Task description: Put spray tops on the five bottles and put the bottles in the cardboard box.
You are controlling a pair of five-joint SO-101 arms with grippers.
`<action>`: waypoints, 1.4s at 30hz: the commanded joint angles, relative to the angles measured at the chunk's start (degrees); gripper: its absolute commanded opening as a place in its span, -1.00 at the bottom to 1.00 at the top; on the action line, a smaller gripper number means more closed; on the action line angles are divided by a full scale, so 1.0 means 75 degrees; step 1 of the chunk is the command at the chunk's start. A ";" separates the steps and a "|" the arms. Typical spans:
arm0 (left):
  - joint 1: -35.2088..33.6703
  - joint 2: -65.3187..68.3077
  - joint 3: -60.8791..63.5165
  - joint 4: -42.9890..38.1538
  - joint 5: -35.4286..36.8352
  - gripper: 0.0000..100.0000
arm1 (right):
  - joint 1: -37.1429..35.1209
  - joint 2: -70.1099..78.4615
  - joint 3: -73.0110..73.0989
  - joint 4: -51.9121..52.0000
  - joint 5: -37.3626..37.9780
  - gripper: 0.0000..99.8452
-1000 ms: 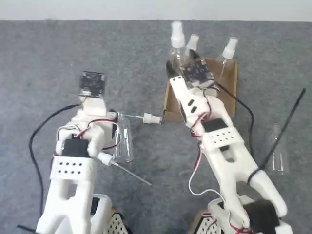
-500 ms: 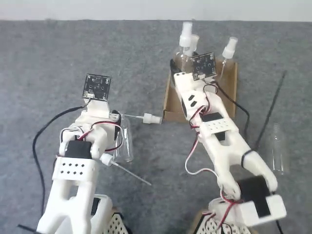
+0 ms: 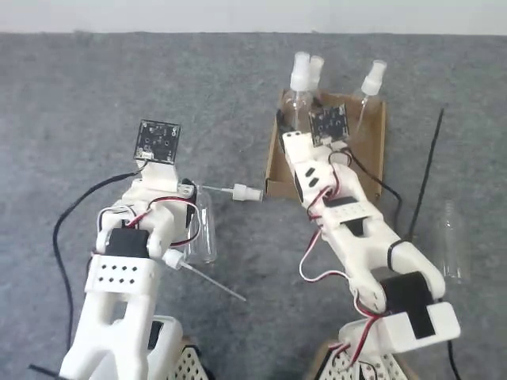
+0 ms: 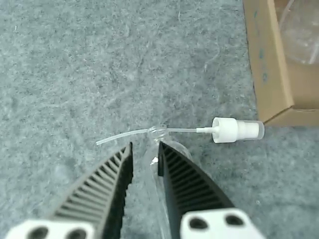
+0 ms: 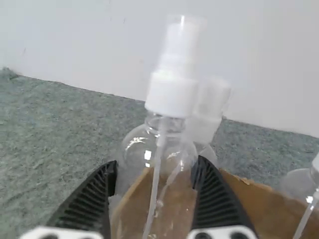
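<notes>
The right gripper (image 5: 155, 168) has come down, standing the capped clear plastic bottle (image 3: 298, 101) in the brown cardboard box (image 3: 379, 150) at upper right, fingers clenched on it; releasing looks next. The left gripper (image 4: 145, 149), fingers nearly shut, hovers empty above an uncapped clear bottle (image 4: 158, 132) lying on the grey desk (image 3: 79, 79), centre-left.

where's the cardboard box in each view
High view: box on the far side, right of centre, right arm over it.
Left wrist view: box corner just past the loose spray top.
Right wrist view: box wall below the bottle the right gripper holds.
Shared landmark: capped bottles standing inside.
</notes>
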 commanded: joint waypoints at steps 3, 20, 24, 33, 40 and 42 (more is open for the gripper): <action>-0.0012 0.0000 -0.0041 -0.0164 -0.0023 -0.85 | 0.0076 -0.0053 0.0258 -0.0662 0.0270 -0.99; -0.0023 0.0000 -0.0041 -0.0152 -0.0023 -0.85 | -0.0041 0.1448 0.0316 -0.2210 0.0832 -0.99; -0.0023 0.0000 -0.0041 -0.0152 -0.0023 -0.85 | -0.0053 0.1401 0.0481 -0.2198 0.0832 -0.99; -0.0023 0.0000 -0.0041 -0.0152 -0.0023 -0.85 | -0.0064 0.1354 0.0692 -0.2210 0.0856 -0.99; 0.0000 -0.0012 -0.0135 -0.0223 -0.0035 -0.85 | -0.0029 0.0006 0.0680 -0.1577 0.1371 -0.99; -0.0023 -0.0188 -0.0240 -0.0293 -0.0035 -0.84 | -0.0053 -0.0709 0.0645 -0.0944 0.1430 -0.99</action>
